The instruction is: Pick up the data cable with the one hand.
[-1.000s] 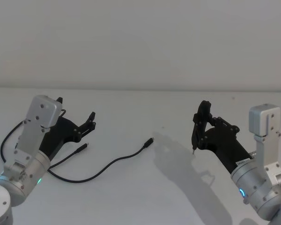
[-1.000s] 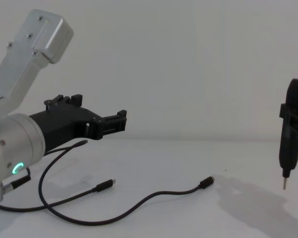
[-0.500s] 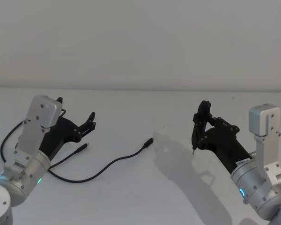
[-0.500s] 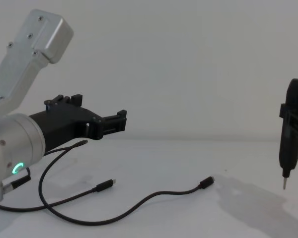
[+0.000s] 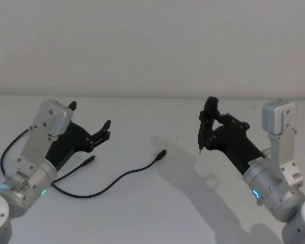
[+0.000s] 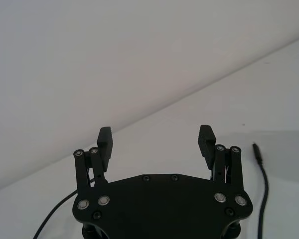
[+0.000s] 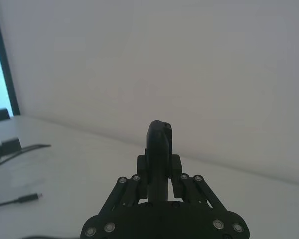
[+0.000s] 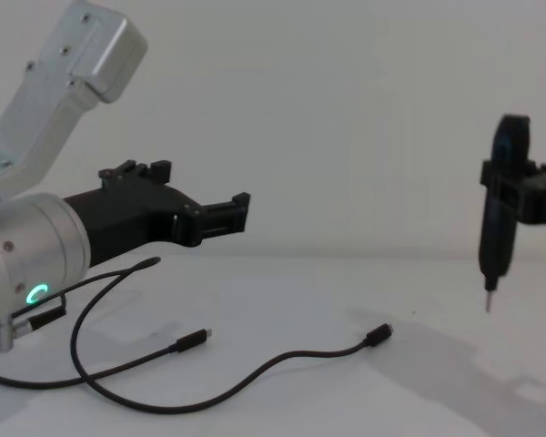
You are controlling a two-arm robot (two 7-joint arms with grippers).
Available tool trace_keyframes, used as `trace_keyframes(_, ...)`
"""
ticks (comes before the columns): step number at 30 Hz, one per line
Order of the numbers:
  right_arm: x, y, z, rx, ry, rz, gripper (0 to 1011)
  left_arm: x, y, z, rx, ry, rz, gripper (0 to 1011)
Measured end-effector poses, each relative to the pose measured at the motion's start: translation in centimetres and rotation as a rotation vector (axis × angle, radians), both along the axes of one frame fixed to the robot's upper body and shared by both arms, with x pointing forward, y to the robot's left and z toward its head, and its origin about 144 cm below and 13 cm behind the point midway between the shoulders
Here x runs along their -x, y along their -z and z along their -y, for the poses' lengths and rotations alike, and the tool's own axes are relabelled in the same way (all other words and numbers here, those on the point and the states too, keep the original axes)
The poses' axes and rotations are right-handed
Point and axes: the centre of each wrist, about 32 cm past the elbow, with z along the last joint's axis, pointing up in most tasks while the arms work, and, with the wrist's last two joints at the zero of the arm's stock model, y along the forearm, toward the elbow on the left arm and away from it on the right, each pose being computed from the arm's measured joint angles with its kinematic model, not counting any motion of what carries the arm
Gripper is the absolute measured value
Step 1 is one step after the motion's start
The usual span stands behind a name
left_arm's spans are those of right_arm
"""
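Black left gripper [image 5: 90,115], jaws wide and empty, is lifting and edging forward over the left end of the data cable [image 5: 123,175] lying slack on the table [image 5: 142,213], while the right gripper [image 5: 213,129], clamping a pointed tool [image 5: 205,122], is rising well right of it, so no grasp yet.

The black two-fingered right gripper [image 7: 160,175] clamped a narrow black round-topped tool [image 7: 159,135]. A thin black metal-tipped cable [image 7: 26,198] lay to its left on the white table [image 7: 89,164].
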Motion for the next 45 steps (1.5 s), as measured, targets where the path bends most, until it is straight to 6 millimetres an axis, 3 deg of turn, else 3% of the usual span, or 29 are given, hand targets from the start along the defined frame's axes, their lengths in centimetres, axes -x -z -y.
trace_keyframes(17,-3.3,-1.4,-0.6,-0.040,-0.081,0.078,274,-1.0,-1.3,-1.1,-0.029,0.222,-0.047,1001)
trace_keyframes(45,-6.2,-0.9,-1.5,-0.088,-0.124,0.068,274,-3.9,-2.6,-3.8,-0.179,0.503,-0.283,1001)
